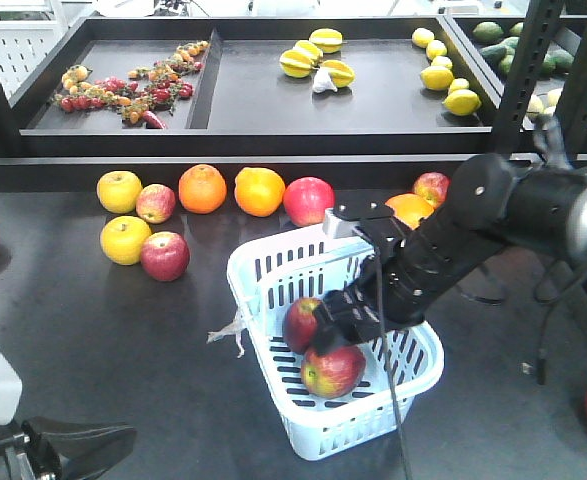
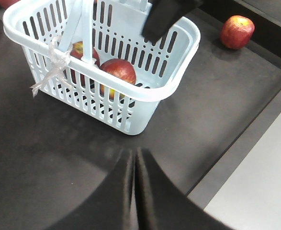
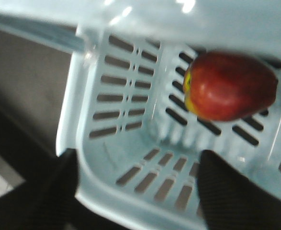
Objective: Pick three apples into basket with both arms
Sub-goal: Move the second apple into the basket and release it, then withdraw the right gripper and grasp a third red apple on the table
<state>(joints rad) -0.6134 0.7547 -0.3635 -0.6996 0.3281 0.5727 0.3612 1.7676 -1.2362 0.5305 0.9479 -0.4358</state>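
Right claw [image 1: 335, 322] spread, reaching into basket [image 1: 263, 262]; left claw [image 2: 134, 165] pressed together.

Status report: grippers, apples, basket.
Right gripper open, inside basket. Left gripper shut, empty, outside the basket. Two apples in basket. Basket handle close to right arm.

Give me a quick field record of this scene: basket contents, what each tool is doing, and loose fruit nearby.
basket: pale blue slotted basket, upright on the dark table
basket contents: two red apples
right tool: reaching into the basket, fingers apart, nothing between them
left tool: fingers together, empty, outside the basket
loose fruit: red apples, yellow apples and oranges behind the basket; one red apple to its right
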